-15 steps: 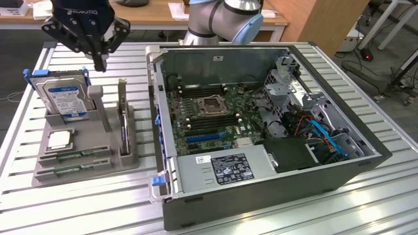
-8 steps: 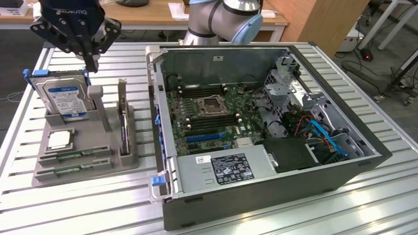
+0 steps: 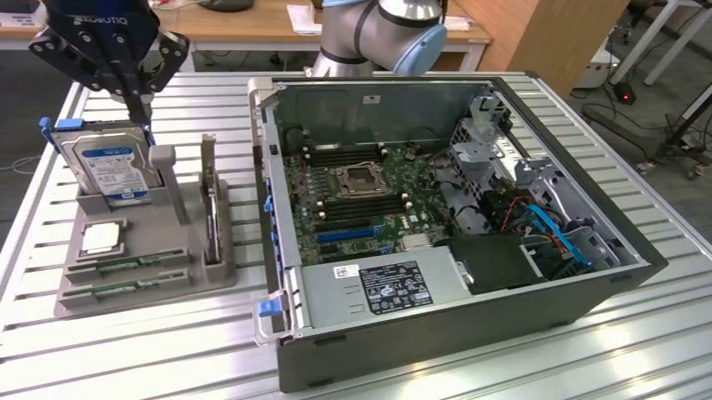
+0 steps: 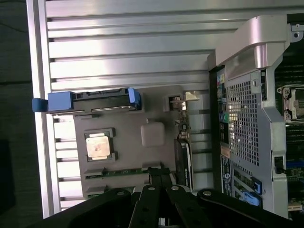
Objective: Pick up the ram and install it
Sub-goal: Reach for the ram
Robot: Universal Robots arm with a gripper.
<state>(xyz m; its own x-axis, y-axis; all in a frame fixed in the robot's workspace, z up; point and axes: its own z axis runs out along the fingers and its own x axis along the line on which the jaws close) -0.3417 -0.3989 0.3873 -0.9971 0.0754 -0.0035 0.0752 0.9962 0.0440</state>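
Hovering closed and empty above the hard drive (image 3: 112, 167), the gripper (image 3: 136, 107) could jab a ram stick (image 3: 125, 267) rather than straddle it, since both sticks sit in the holder's (image 3: 156, 293) end slots just beside the processor (image 3: 100, 239).

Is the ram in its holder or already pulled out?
In: both ram sticks stand upright in their slots on the grey holder.

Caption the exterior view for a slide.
Shut black gripper hovers above grey parts tray holding two green ram sticks, beside open black computer case.
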